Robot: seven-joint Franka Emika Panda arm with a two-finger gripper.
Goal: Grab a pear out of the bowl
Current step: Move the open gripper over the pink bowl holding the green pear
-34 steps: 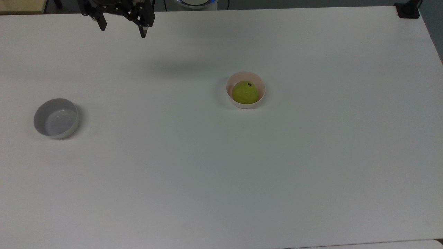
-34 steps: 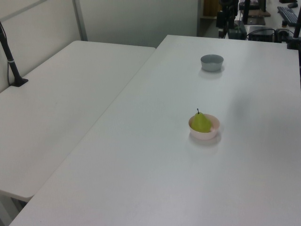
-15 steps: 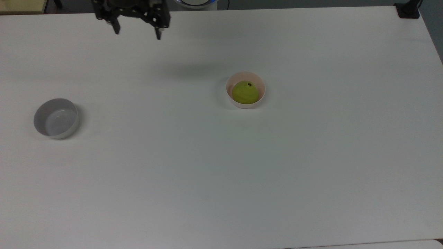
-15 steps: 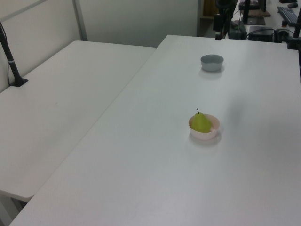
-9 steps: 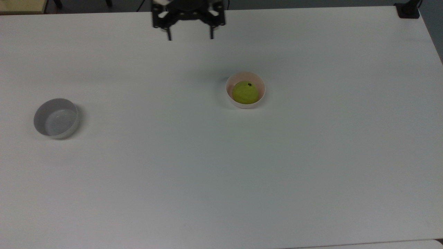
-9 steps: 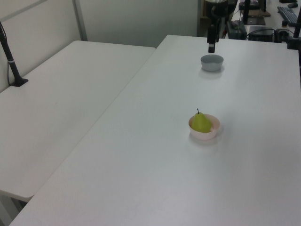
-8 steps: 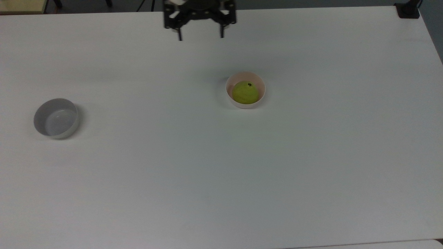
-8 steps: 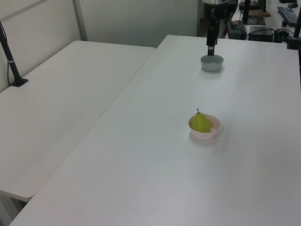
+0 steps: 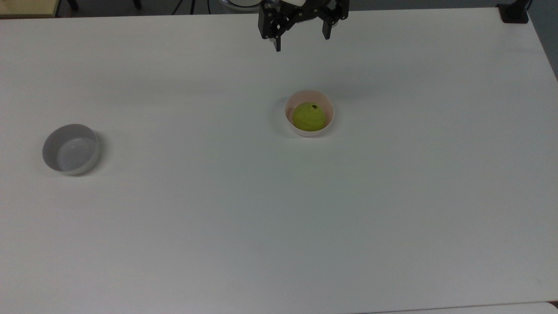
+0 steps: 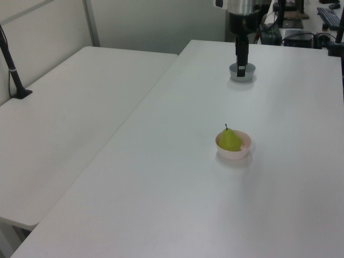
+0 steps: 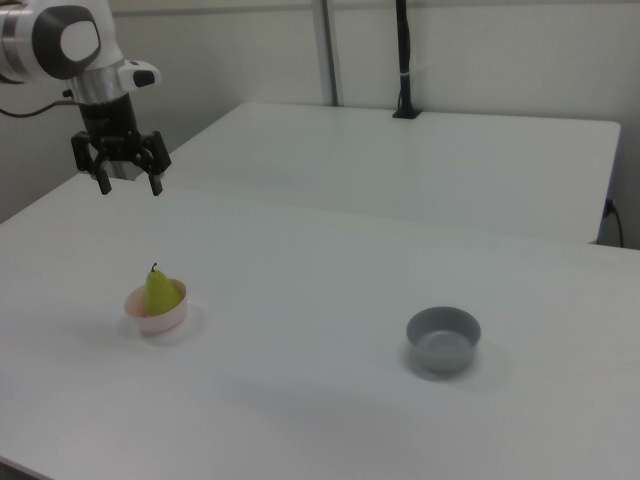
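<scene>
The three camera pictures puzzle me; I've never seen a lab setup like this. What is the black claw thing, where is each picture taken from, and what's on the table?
The black claw is the end effector of a robot arm: two fingers that close on things. Here they are spread open and hold nothing, hanging in the air above the white table.

The top view looks straight down on the table. The left view and the right view look across it from opposite sides, so things swap sides between them.

Two things stand on the table. Near the middle is a small round pale pink bowl with a yellow-green pear sitting in it, stem up, as the right view shows. Far off, at the top view's left, is a round grey-white bowl.

In the top view the end effector is near the table's upper edge, apart from the pink bowl.
</scene>
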